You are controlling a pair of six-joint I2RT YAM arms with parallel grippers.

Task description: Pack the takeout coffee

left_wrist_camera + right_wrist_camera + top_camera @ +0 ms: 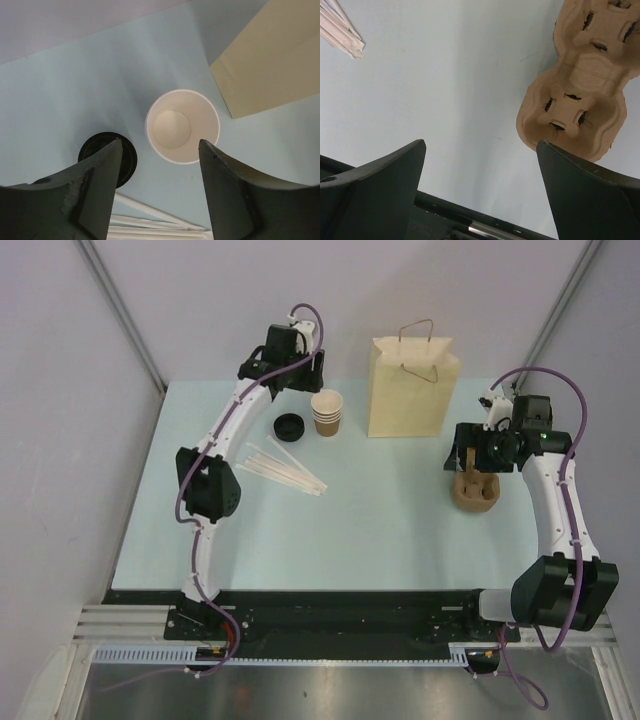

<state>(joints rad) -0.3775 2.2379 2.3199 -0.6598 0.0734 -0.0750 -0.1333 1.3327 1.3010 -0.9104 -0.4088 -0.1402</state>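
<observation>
Kraft brown below us: the left gripper [160,145] hangs over the stack of cups [327,412], jaws a good way apart and holding nothing; the right gripper [481,145] stands wide beside the pulp carrier [476,490], empty too. No takeout coffee with its lid on shows in any view (only the makings); the step, we judge, is lifting off the top cup. To do it well we'd centre the fingers across the rim, catch one cup only, squeeze gently; paper walls crumple. Counting: one stack, four cups by the rims as best we can tell; one loose black lid [289,426] just left of it; one paper bag [410,390]; one carrier; a fan of pale sticks [285,470] — too overlapped to count.
</observation>
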